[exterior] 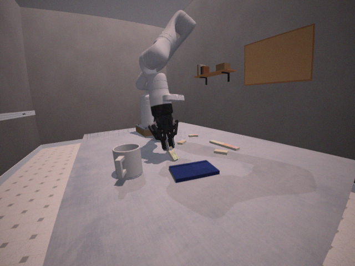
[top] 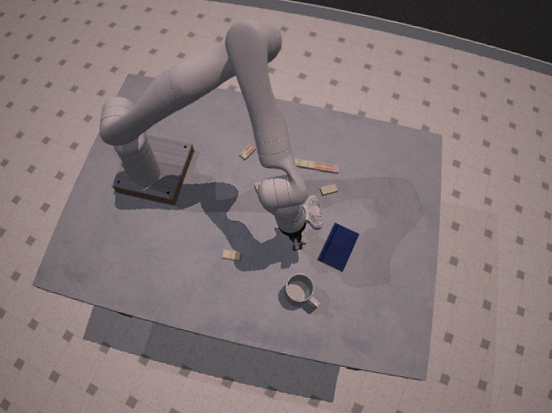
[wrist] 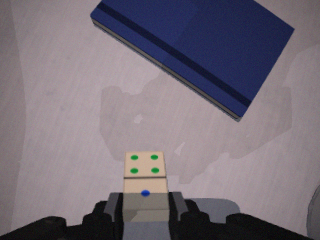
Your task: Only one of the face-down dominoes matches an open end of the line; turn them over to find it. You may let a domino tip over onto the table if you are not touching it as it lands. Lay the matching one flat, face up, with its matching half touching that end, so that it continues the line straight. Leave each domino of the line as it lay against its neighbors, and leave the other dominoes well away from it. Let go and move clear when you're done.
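Note:
My gripper (top: pixel 297 243) (exterior: pixel 169 144) (wrist: pixel 145 208) is shut on a cream domino (exterior: pixel 173 154) (wrist: pixel 145 172). It holds the domino by one end, tilted, low over the table, left of a blue book. In the wrist view the domino's face shows four green pips on the far half and one blue pip by the fingers. The line of dominoes (top: pixel 316 165) (exterior: pixel 224 144) lies flat at the back of the table. Loose dominoes lie at the back (top: pixel 246 152) (exterior: pixel 193 135), close to the line (top: pixel 328 190) (exterior: pixel 221 151) and at the front left (top: pixel 231 254). Another (exterior: pixel 181 141) lies behind the arm.
A blue book (top: pixel 339 245) (exterior: pixel 193 170) (wrist: pixel 195 55) lies flat just right of the gripper. A grey mug (top: pixel 300 289) (exterior: pixel 127 164) stands in front of it. The arm's base plate (top: pixel 168 172) is at the left of the grey table (top: pixel 152 282).

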You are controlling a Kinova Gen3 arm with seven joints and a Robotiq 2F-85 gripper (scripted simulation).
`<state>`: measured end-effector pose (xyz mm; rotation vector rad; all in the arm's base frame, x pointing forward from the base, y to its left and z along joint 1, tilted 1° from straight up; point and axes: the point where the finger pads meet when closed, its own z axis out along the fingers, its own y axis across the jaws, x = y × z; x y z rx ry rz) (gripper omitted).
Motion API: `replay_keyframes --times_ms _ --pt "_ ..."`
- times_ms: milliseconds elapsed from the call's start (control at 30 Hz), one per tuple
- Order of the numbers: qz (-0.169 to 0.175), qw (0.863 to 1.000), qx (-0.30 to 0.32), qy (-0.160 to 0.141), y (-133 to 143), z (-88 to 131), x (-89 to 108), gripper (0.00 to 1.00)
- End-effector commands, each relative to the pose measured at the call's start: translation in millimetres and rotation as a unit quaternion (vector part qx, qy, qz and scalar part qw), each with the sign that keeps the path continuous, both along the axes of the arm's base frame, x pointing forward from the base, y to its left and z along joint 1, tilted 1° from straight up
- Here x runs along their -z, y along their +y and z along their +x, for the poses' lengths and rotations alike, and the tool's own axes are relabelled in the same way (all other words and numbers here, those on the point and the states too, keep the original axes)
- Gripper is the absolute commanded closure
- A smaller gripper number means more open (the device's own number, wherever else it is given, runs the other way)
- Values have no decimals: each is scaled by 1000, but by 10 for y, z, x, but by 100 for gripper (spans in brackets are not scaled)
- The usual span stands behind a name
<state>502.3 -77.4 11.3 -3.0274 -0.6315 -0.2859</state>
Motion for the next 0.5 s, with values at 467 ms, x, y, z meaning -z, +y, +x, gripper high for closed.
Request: replay_keyframes --times_ms 467 --pt "0 1000 -1 2 -24 -81 129 67"
